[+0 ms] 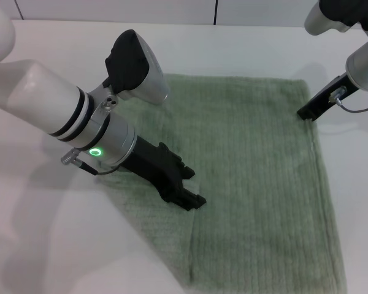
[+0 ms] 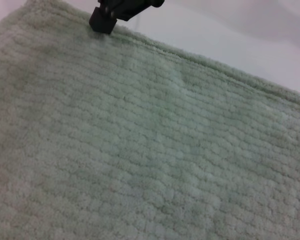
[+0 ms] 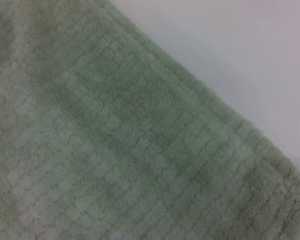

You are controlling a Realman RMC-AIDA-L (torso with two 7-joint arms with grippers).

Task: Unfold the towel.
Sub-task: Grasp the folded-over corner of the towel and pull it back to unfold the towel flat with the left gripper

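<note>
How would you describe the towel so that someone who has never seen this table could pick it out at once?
On the white table, the towel is the big pale green cloth lying between the two arms. The left gripper is on its left part and the right gripper at its far right edge. It alone is soft, ribbed and green; all else is white or black.

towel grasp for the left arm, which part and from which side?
Probably the tip of the towel's folded-over corner, near where the left gripper already sits on the cloth. Come from the table side, low and sliding in, since the corner lies folded over onto the towel and its tip gives a lip to pinch. The right gripper is at the far right edge.
</note>
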